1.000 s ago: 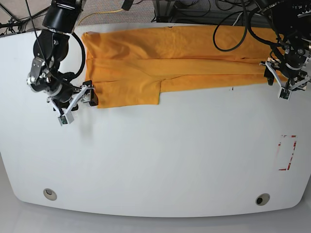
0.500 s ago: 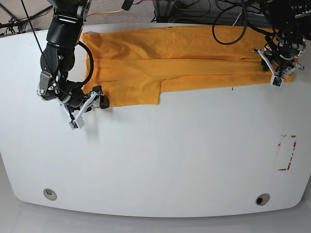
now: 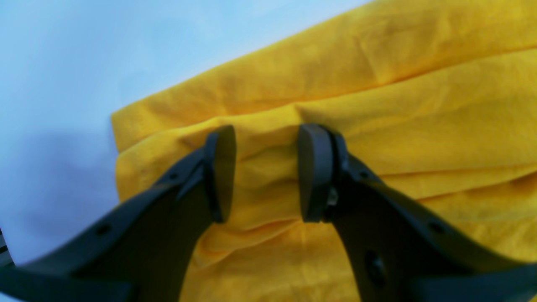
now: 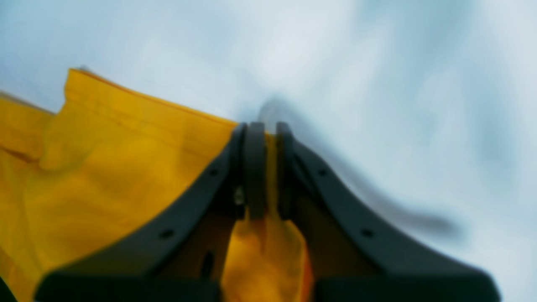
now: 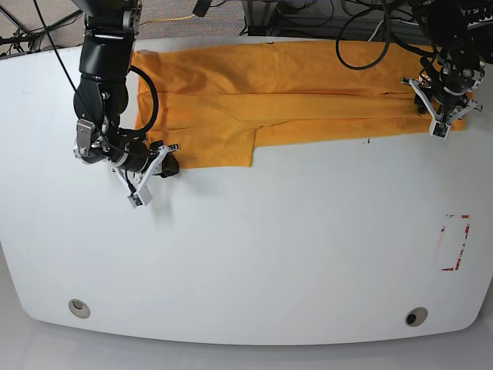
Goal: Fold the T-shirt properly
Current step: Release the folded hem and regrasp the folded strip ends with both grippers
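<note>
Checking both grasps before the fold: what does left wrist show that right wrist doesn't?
Left wrist only: the left gripper with a gap between its jaws, straddling a bunched ridge of the T-shirt. Right wrist only: the right gripper pinched shut on a thin corner of cloth. Both: orange-yellow fabric on the white table.

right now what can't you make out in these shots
- T-shirt print and label: none shows in any view; only plain cloth faces the cameras.
- Right pincer: right wrist view is blurred; the pads are shut on a corner of cloth, layer count unclear.
- Left pincer: pads straddle a bunched fold; grip cannot be told.
- Base view: both pincers too small to judge.
</note>
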